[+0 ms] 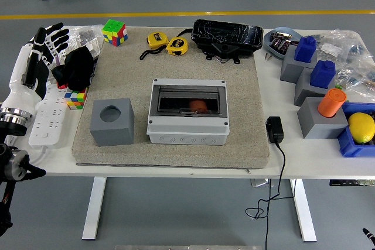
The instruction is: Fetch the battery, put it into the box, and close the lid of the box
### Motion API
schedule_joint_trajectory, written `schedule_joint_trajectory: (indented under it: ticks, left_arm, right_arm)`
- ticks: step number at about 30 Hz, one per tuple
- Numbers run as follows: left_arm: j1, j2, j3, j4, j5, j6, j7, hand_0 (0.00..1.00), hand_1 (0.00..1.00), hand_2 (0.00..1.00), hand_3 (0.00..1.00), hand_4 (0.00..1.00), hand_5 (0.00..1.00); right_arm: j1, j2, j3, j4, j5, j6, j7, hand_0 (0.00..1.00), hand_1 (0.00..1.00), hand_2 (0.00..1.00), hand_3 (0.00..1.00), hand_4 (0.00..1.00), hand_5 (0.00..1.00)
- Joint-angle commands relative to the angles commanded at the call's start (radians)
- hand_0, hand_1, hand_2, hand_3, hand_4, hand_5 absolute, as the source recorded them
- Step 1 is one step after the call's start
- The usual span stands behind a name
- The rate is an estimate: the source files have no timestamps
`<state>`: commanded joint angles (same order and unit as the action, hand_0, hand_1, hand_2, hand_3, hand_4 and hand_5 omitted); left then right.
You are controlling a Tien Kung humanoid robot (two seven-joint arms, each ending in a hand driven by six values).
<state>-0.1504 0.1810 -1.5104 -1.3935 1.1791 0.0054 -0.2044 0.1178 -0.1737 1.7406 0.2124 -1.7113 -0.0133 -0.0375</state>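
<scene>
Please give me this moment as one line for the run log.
left hand: open, far left of table | right hand: only fingertips in view, bottom right corner | box: lid shut, orange item inside | stage: idle

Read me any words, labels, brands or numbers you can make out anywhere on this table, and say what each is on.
No text reads clearly.
Tape measures: dark label patches, too small to read.
Grey box: no marking legible.
Power strip: no print legible.
</scene>
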Motion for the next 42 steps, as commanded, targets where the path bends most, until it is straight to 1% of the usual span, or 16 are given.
schedule_joint_trajectory:
  ticks: [42]
  left_arm:
    - [-0.001, 0.004, -0.003, -0.007, -0.011, 0.017, -0.008, 0.825, 0.821, 0.792, 0.796, 0.998, 0.954]
  right_arm:
    - [0.004, -0.005, 0.003, 0.000, 0.001, -0.001, 0.000, 0.793, 0.737, 0.737, 0.792, 0.998, 0.941]
